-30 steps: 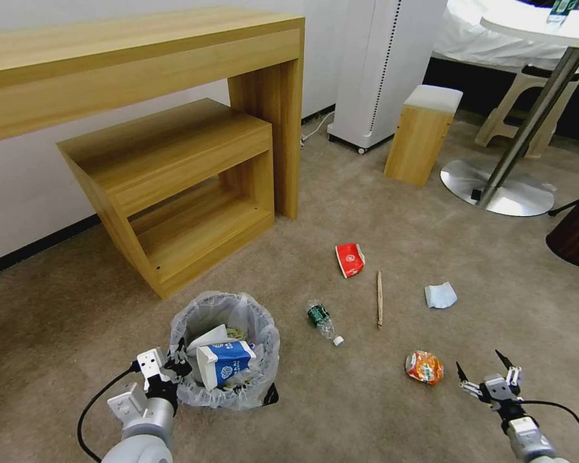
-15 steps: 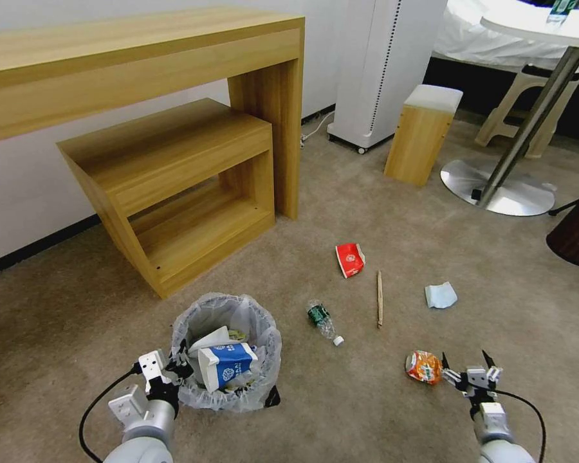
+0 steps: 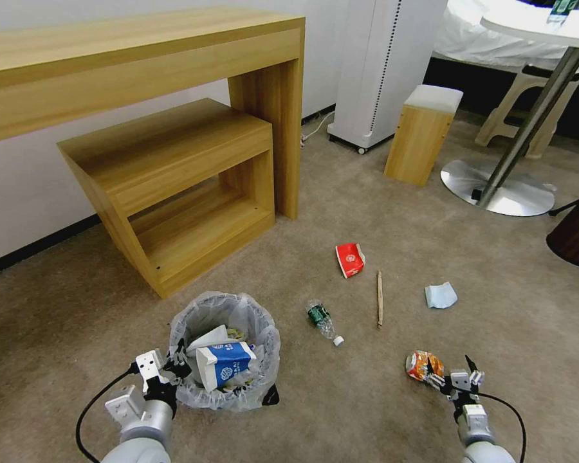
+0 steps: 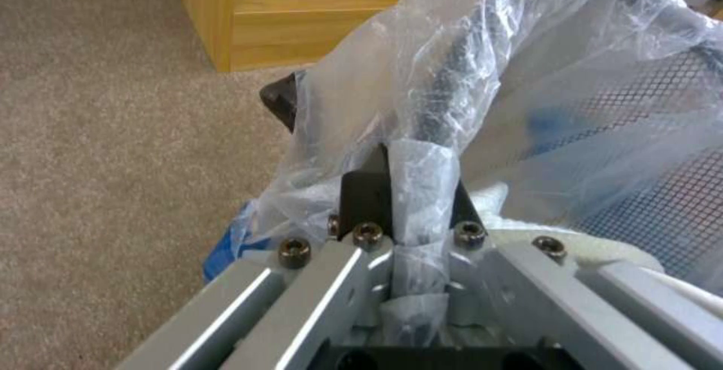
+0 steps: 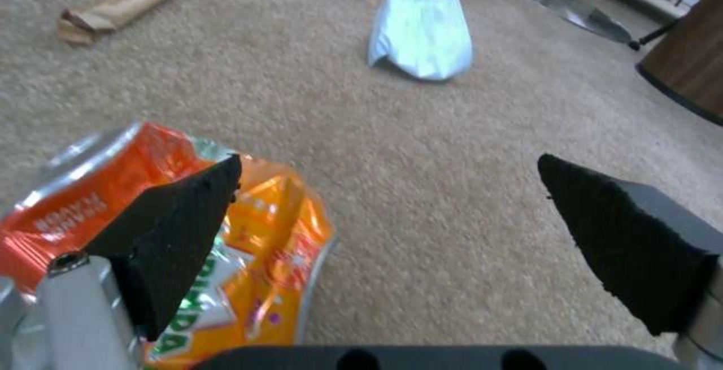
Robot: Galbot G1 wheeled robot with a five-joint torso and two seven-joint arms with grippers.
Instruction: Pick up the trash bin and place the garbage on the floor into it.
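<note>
Looks like a hotel-type guest rm or bedroom. Beige short-pile carpet (image 3: 379,193) wall to wall. Far left: long wooden desk (image 3: 141,58) against white wall w/ dark skirting, matching low shelf unit (image 3: 174,186) tucked under it. Far right: bed w/ white sheet (image 3: 476,45), round white table (image 3: 547,22) on steel pedestal, small wooden stool w/ white cushion (image 3: 424,132). Tall white appliance (image 3: 383,64) by the wall, cord on the floor.

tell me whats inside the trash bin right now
Inside the trash bin a blue-white carton stands on top, with white crumpled pieces behind it. Anything deeper is covered by these and the bag liner, so the bottom cannot be seen.
</note>
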